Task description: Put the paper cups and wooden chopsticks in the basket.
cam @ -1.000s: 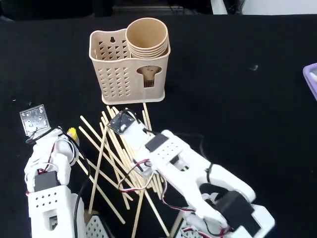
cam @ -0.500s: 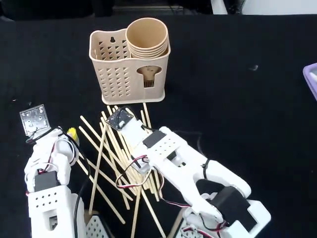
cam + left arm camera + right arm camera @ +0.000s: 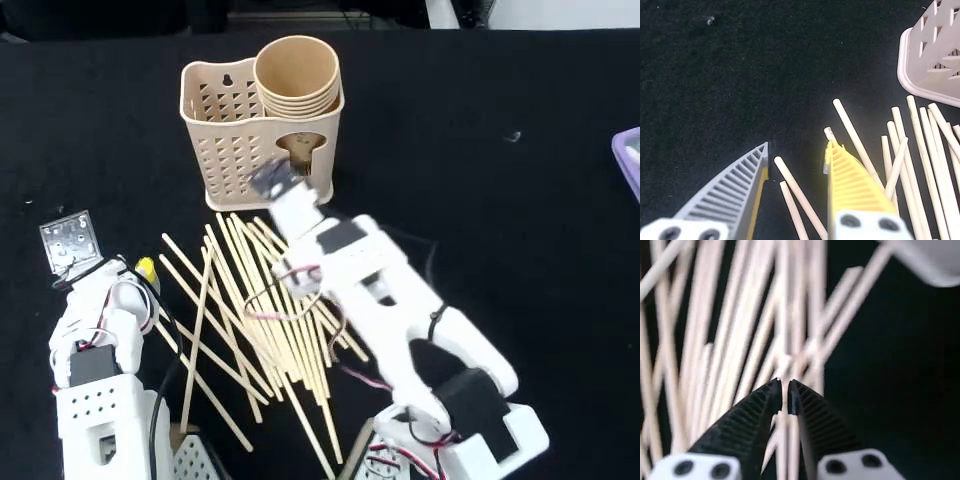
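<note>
The beige slotted basket (image 3: 235, 150) stands at the back of the black table with a stack of paper cups (image 3: 297, 75) in its right side. Wooden chopsticks (image 3: 250, 310) lie fanned out in front of it. My right gripper (image 3: 278, 185) is over the chopsticks, short of the basket's front wall; in its wrist view it (image 3: 783, 386) is shut on a thin chopstick (image 3: 782, 440) above the blurred pile. My left gripper (image 3: 797, 142) rests open at the pile's left edge, with two chopstick ends (image 3: 795, 192) between its grey and yellow fingers. The basket's corner (image 3: 935, 55) lies ahead of it.
A purple container (image 3: 628, 150) pokes in at the right edge. Black tabletop stretches free to the right of the basket and behind it. The left arm's body (image 3: 95, 380) sits at the front left.
My right gripper has swung from the middle of the chopstick pile up and back toward the basket's front. Several chopsticks shifted and now lie more fanned out. The left arm stayed still.
</note>
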You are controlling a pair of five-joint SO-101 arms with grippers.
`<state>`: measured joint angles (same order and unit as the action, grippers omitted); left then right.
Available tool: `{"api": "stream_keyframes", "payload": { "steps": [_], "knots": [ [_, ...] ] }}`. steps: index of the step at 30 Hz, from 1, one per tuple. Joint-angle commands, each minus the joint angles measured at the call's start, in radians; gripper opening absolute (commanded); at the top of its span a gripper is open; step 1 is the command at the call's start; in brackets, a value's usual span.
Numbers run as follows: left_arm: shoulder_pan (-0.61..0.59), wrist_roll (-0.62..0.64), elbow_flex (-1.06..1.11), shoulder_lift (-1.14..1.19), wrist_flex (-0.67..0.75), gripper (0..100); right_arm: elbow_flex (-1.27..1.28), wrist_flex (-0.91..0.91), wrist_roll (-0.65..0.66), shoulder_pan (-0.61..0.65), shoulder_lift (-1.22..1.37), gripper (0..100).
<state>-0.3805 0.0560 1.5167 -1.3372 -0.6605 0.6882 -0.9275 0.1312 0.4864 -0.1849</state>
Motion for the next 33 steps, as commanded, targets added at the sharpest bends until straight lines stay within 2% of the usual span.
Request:
{"api": "stream_keyframes", "payload": {
  "steps": [1,9,12,17,20,25,29,33],
  "knots": [
    [0.005,0.002,-0.008,-0.012,0.017,19,-0.088,-0.011,-0.008,-0.072,-0.001,2.5],
    [0.007,0.002,-0.008,-0.012,0.017,19,-0.142,-0.017,0.000,-0.110,-0.001,2.5],
    [0.005,0.002,-0.008,-0.012,0.017,19,-0.206,-0.097,0.012,-0.104,-0.001,2.5],
    [0.004,0.002,-0.008,-0.012,0.017,19,-0.348,-0.272,0.135,-0.104,-0.001,2.5],
    [0.004,0.002,-0.008,-0.012,0.017,19,-0.378,-0.315,0.216,-0.098,-0.001,2.5],
    [0.005,0.002,-0.010,-0.012,0.017,19,-0.383,-0.319,0.322,-0.021,-0.001,2.5],
    [0.001,0.002,-0.010,-0.012,0.015,19,-0.377,-0.318,0.325,0.069,-0.001,2.5],
    [0.001,0.002,-0.012,-0.012,0.011,19,-0.331,-0.296,0.322,0.097,0.005,2.5]
  ]
}}
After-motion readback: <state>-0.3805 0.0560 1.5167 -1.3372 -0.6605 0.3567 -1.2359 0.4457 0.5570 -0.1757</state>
